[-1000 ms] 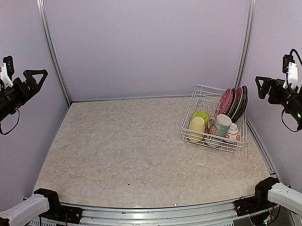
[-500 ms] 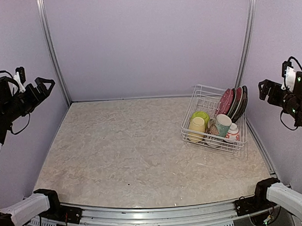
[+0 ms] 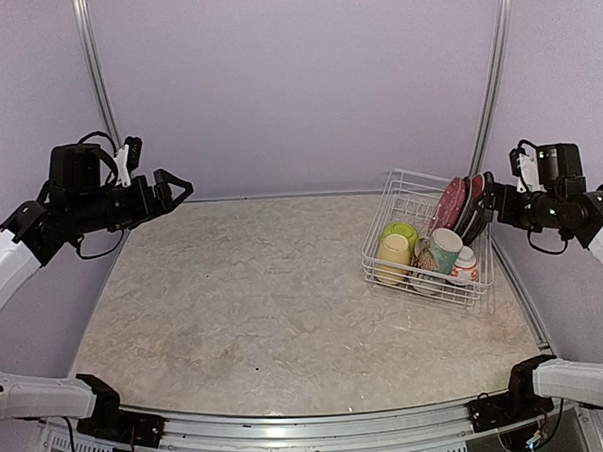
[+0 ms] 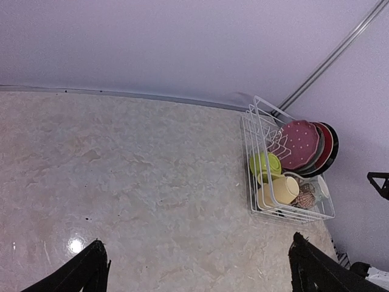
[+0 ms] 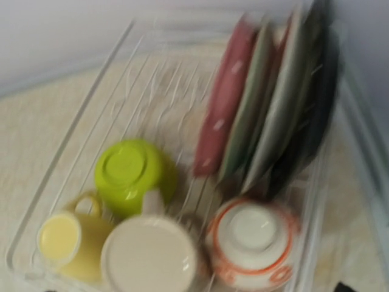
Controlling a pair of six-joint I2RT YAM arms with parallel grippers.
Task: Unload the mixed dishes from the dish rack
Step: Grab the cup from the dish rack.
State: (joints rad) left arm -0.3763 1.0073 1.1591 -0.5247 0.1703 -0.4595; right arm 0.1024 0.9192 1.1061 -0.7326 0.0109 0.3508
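- The dish rack holds upright plates at its far right, with the yellow cup, lime-green bowl, cream mug and white-and-red bowl in front.
- The left gripper hangs wide open and empty, well left of the rack.
- The right gripper, jaws spread, holds nothing just beside the rack's right end.

One camera is fixed high up, well back from the white wire dish rack. It faces forward and down, so the whole beige marbled tabletop fits in, with the rack small at the right. The left wrist's camera hangs far to the rack's left, tilted down and aimed across at it. The right wrist's camera sits close above the rack, looking steeply into it, its picture blurred. All three take in the rack; the first two also share the tabletop left of it.
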